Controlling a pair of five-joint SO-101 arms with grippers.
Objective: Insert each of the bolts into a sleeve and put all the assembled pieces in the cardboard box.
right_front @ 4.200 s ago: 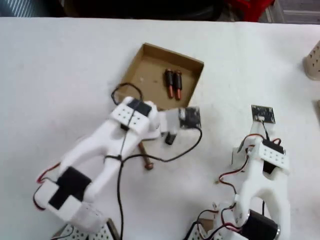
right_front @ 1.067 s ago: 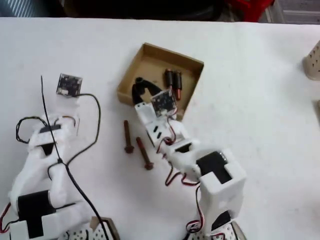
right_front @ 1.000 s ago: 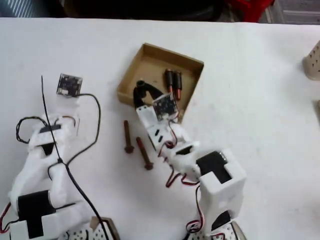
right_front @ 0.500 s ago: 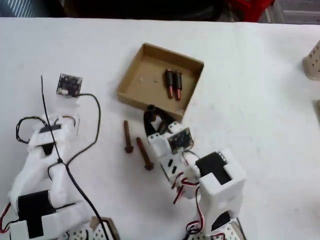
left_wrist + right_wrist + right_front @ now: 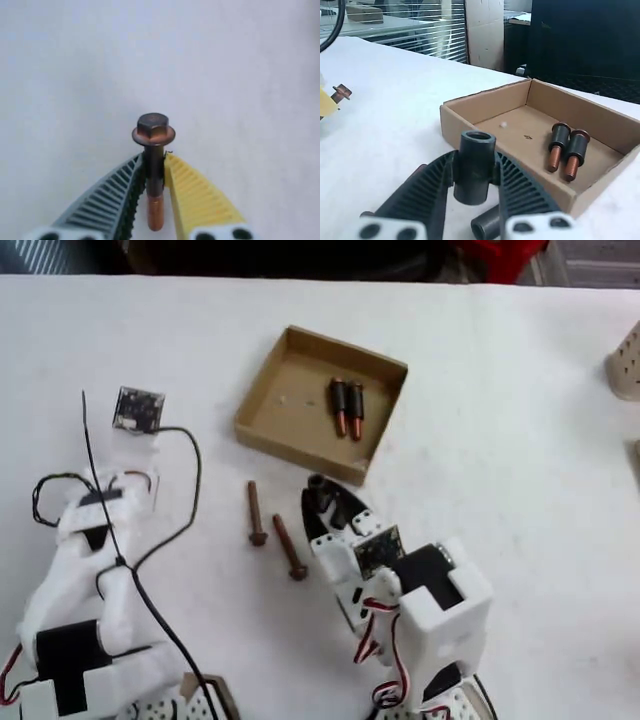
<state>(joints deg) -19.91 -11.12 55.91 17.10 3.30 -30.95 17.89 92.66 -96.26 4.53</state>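
Note:
My right gripper (image 5: 476,175) is shut on an upright black sleeve (image 5: 476,150), just short of the cardboard box (image 5: 485,107). In the high view this gripper (image 5: 322,502) sits below the near wall of the box (image 5: 290,445). Two assembled pieces (image 5: 347,408) lie side by side in the box. A second black sleeve (image 5: 487,227) lies on the table under the gripper. My left gripper (image 5: 154,161) is shut on a copper bolt (image 5: 153,130), head pointing away, over bare table at the left. Two loose bolts (image 5: 256,512) (image 5: 290,547) lie on the table between the arms.
The left arm (image 5: 85,540) stands at the left with a black cable (image 5: 190,490) looping across the table toward the loose bolts. A beige perforated object (image 5: 628,365) stands at the right edge. White tabletop stretches to the right of the box.
My right gripper has drawn back from the box's near wall toward its base. The left arm, stretched toward the box four seconds ago, now rests at the left and has kept still over the last second.

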